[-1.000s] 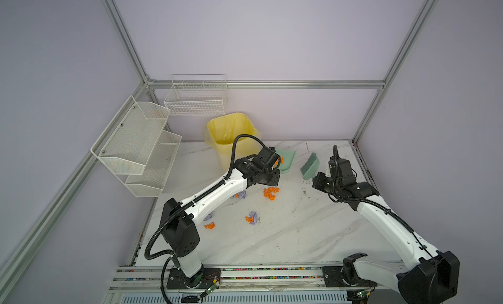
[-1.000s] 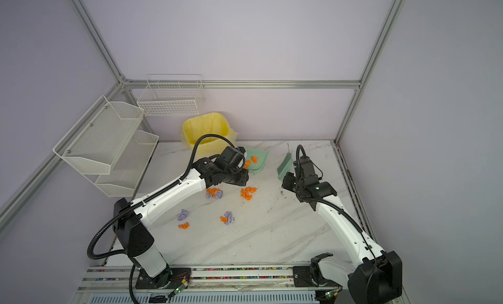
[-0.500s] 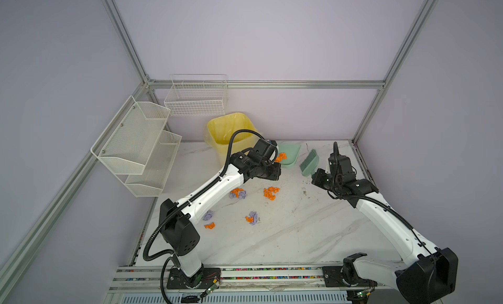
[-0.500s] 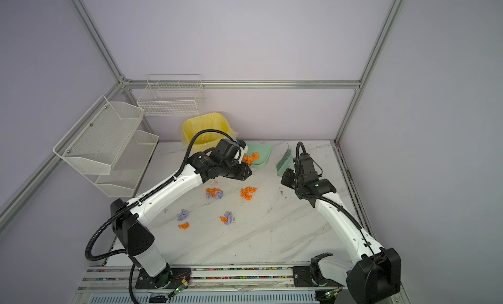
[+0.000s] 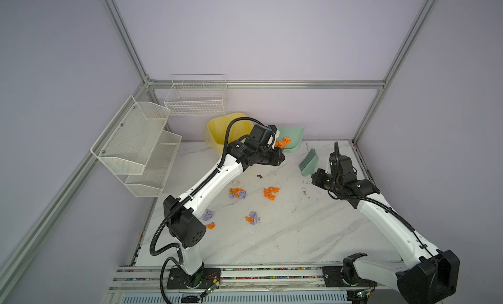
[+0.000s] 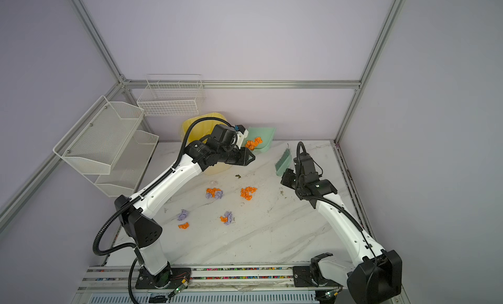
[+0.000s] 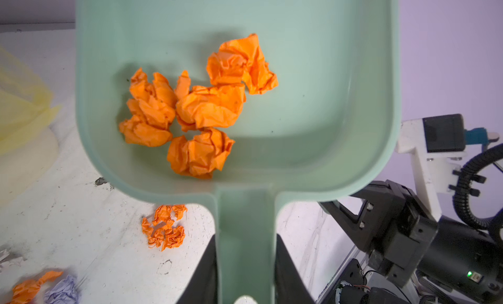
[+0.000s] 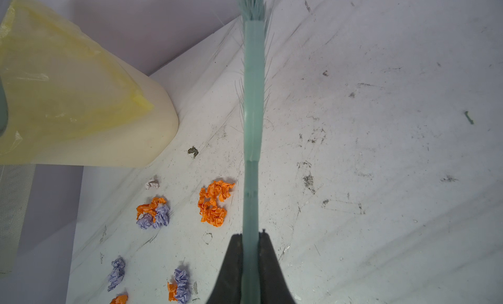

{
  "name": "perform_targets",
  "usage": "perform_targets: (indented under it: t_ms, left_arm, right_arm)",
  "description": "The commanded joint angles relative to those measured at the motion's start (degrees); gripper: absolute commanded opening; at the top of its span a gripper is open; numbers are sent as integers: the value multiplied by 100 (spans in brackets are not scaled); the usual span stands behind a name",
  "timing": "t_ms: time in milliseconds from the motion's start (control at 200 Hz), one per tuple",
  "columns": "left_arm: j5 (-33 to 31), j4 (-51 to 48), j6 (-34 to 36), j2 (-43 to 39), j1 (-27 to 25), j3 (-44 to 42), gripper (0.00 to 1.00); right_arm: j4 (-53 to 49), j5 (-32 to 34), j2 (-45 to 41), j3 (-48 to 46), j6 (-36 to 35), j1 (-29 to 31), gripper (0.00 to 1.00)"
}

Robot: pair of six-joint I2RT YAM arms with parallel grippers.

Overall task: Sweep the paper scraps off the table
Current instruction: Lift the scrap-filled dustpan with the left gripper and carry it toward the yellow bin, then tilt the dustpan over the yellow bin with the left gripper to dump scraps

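– Since a second ago the left arm has raised the dustpan (image 7: 313, 71) off the table (image 5: 313, 229), up beside the yellow bin (image 5: 217, 131).
– How does the left gripper (image 7: 246, 264) hold it?
– Its jaws pinch the handle.
– And the paper scraps (image 5: 270, 192)?
– Orange and lavender ones lie in loose clusters mid-table, and several orange ones rest in the pan. Farther right, the right gripper (image 8: 250, 251) is clamped tight on the brush (image 8: 253, 98), near the table's right edge.

Pale lavender walls (image 5: 272, 44), aluminium frame rails (image 5: 264, 84), white wire shelves (image 5: 136, 142)
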Motion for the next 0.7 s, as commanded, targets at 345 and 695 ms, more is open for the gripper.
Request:
perform_targets:
  t_ms: [345, 695]
  left_arm:
    - [711, 372, -545, 61, 446, 911, 11]
    - [1190, 1260, -1170, -573, 1113, -43, 12]
  right_arm:
    - [88, -50, -137, 33, -178, -24, 0]
    - [17, -94, -143, 115, -211, -25, 0]
